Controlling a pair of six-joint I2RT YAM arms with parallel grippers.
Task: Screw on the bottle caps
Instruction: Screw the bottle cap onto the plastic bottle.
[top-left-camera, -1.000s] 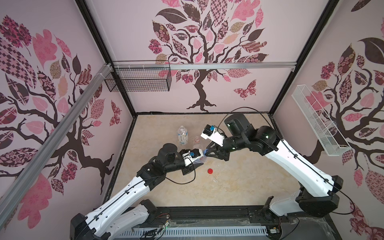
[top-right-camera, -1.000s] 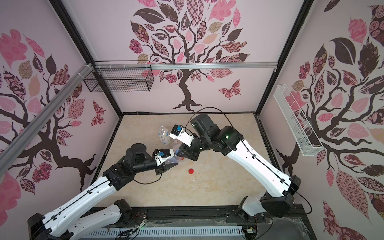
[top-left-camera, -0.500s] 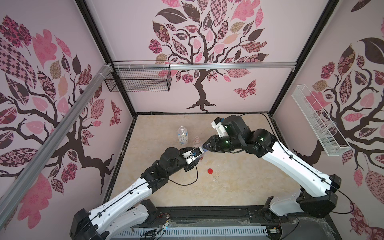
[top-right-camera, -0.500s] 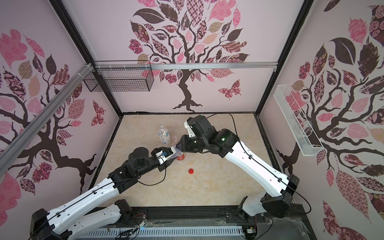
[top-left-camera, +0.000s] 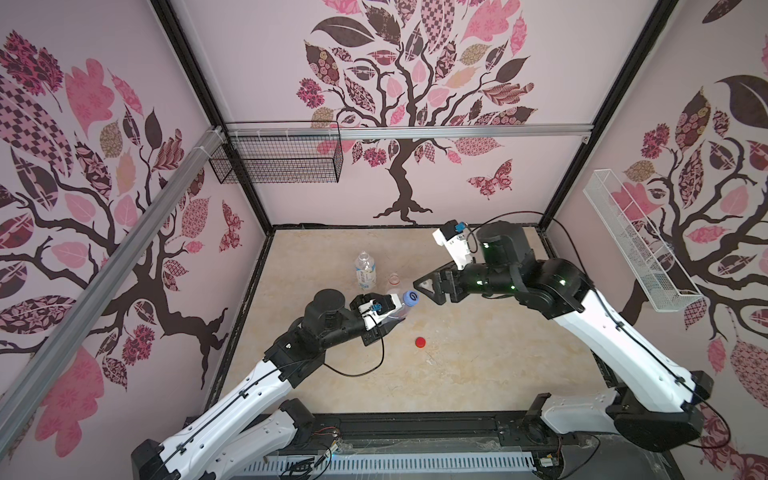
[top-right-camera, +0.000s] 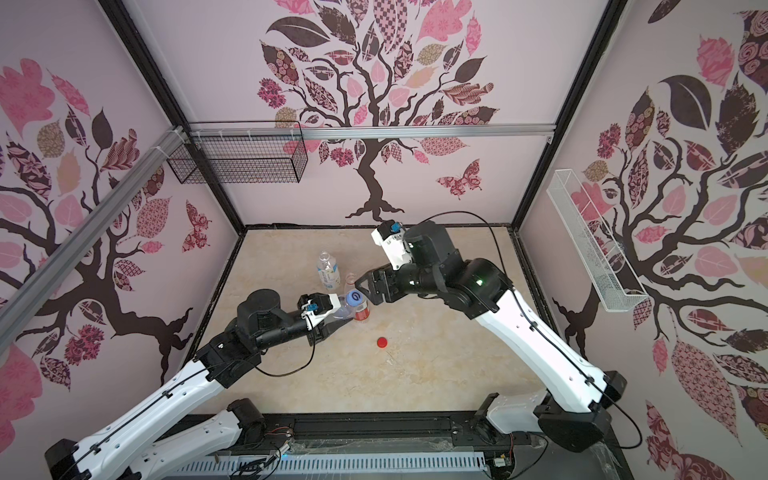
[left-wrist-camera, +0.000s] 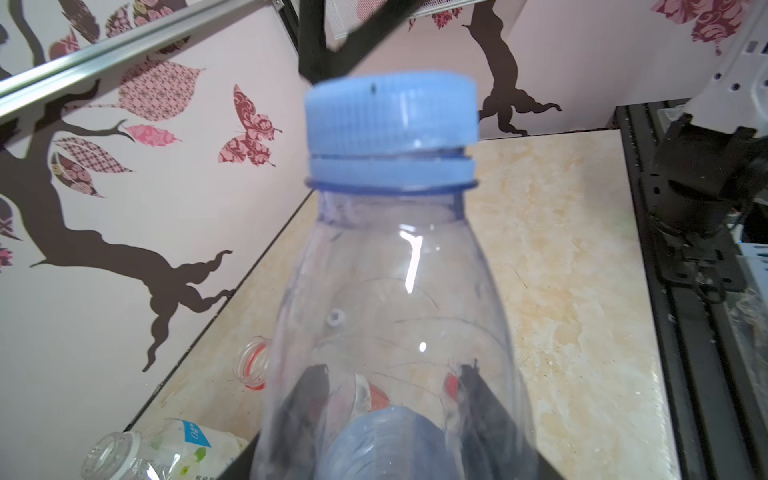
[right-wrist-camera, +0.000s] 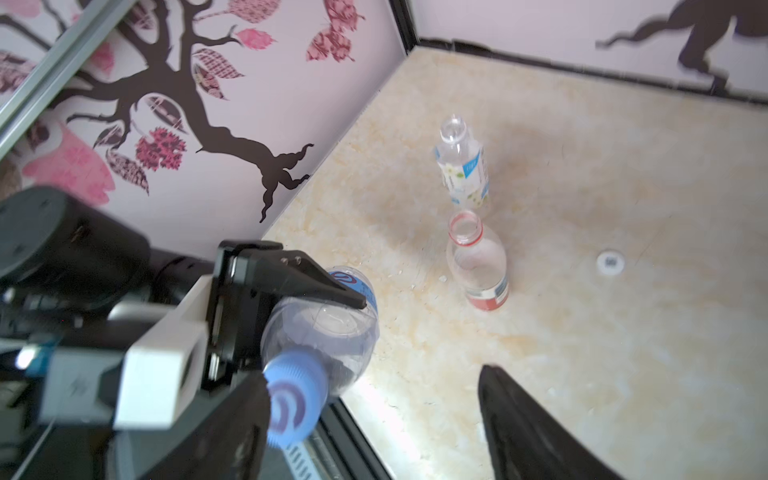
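My left gripper (top-left-camera: 384, 318) (left-wrist-camera: 390, 399) is shut on the squat bluish bottle (top-left-camera: 397, 309) (left-wrist-camera: 395, 291), held tilted above the table. The blue cap (top-left-camera: 411, 297) (top-right-camera: 354, 297) (left-wrist-camera: 390, 116) sits on its neck, with a thread gap showing under it. My right gripper (top-left-camera: 423, 290) (right-wrist-camera: 372, 374) is open just beside the cap (right-wrist-camera: 293, 399); one finger is close to it, the other far off. A red cap (top-left-camera: 421, 341) (top-right-camera: 382, 341) lies on the table. A white cap (right-wrist-camera: 610, 262) lies further back.
The red-labelled bottle (right-wrist-camera: 478, 266) (top-right-camera: 360, 311) and the taller white-green-labelled bottle (top-left-camera: 365, 270) (right-wrist-camera: 461, 166) stand uncapped, close together, just behind the held bottle. A black wire basket (top-left-camera: 276, 160) and a white one (top-left-camera: 636, 253) hang on the walls.
My right gripper was shut round the blue cap; it has opened and drawn back slightly. The left arm still holds the bottle, now a little higher.
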